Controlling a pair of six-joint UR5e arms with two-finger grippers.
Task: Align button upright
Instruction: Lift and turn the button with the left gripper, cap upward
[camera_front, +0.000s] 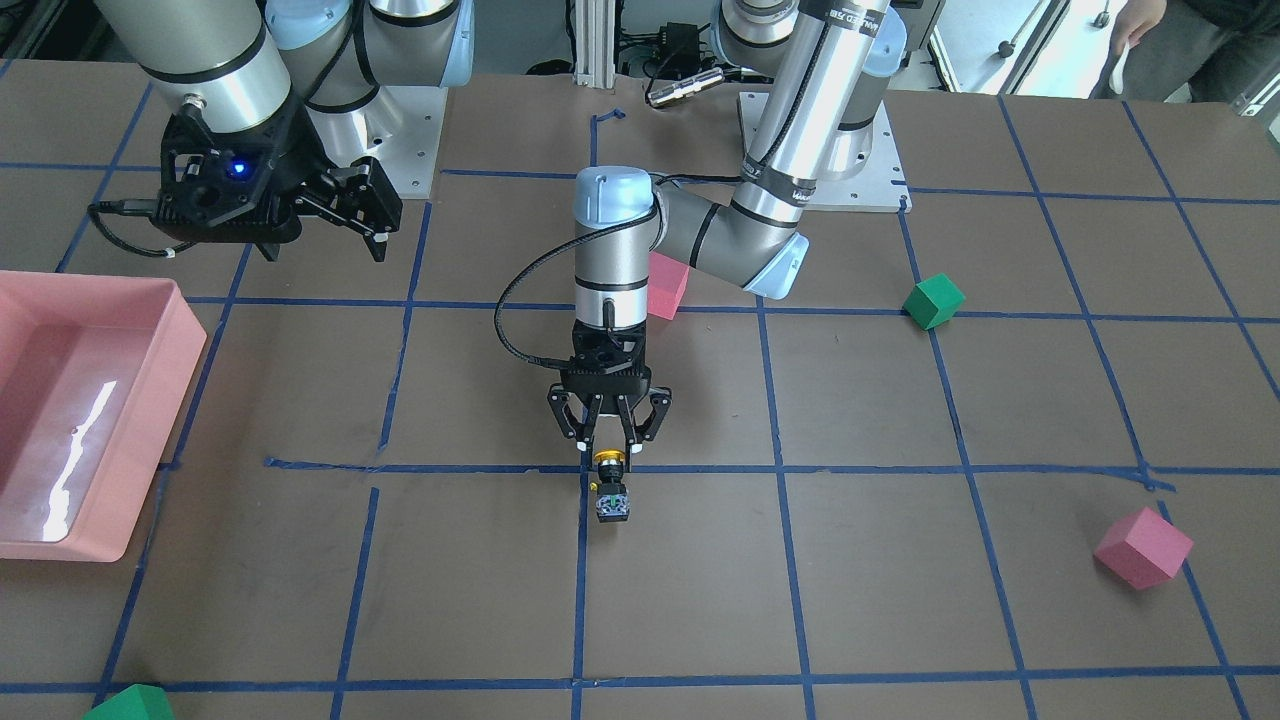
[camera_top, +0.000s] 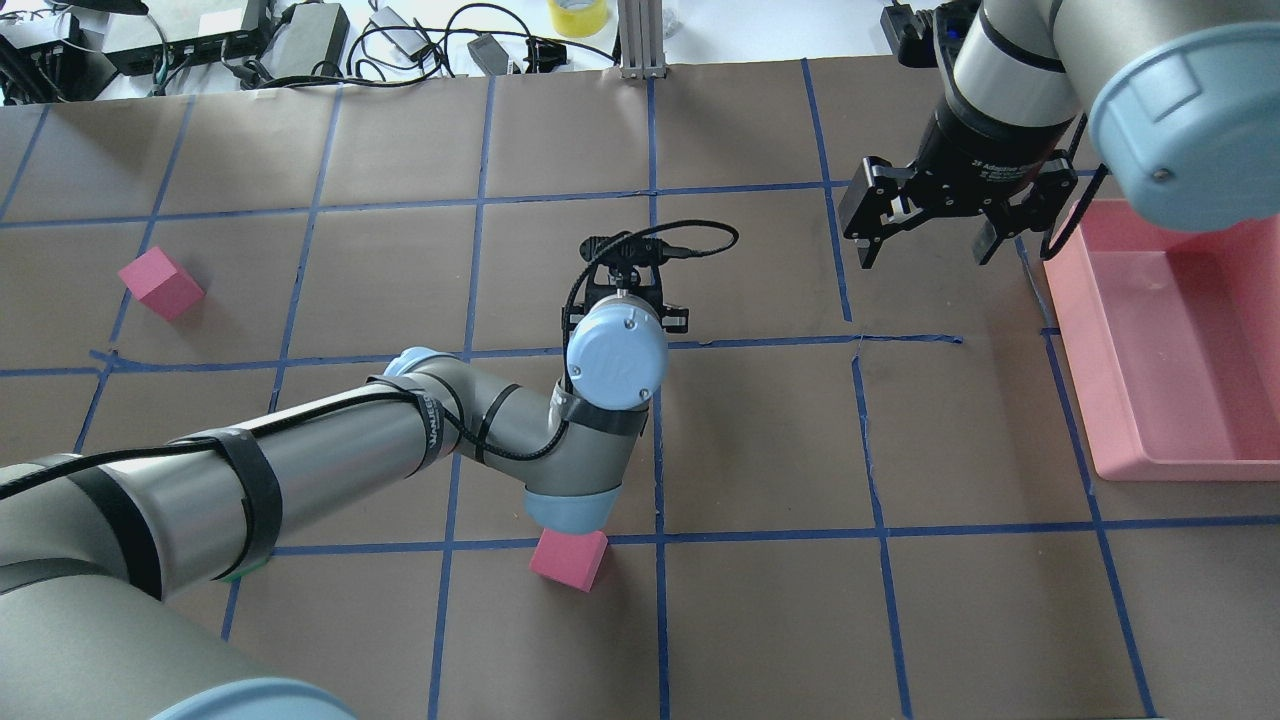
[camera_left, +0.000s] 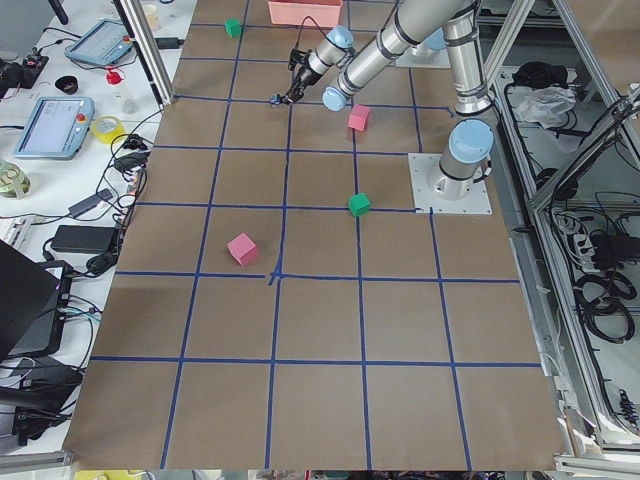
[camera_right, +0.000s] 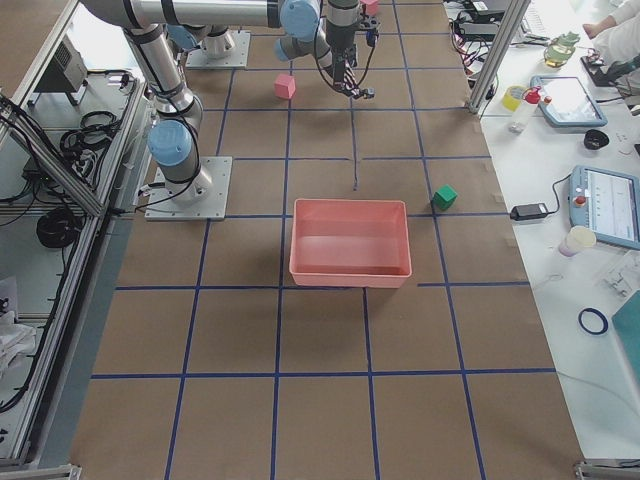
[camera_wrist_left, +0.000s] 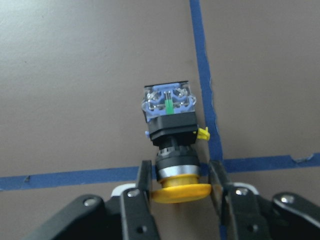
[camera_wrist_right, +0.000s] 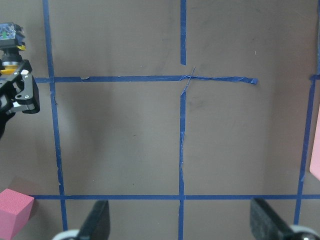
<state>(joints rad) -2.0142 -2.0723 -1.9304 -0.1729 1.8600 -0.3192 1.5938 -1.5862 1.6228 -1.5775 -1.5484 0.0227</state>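
Note:
The button (camera_front: 610, 489) hangs from my left gripper just above the brown table at a blue tape crossing, with its yellow cap toward the robot and its black base with greenish contacts pointing away. In the left wrist view the button (camera_wrist_left: 170, 135) has its cap between the fingertips (camera_wrist_left: 145, 182), which touch both sides of it. My left gripper (camera_front: 608, 448) points down at a slant and is shut on the cap. My right gripper (camera_front: 325, 238) hangs open and empty above the table, far from the button. The left wrist hides the button in the overhead view.
A pink bin (camera_front: 185, 330) stands on the table on my right side. One pink cube (camera_front: 668, 285) sits under my left forearm and another pink cube (camera_front: 1143, 547) lies far off. Green cubes (camera_front: 933, 301) (camera_front: 130, 705) lie apart.

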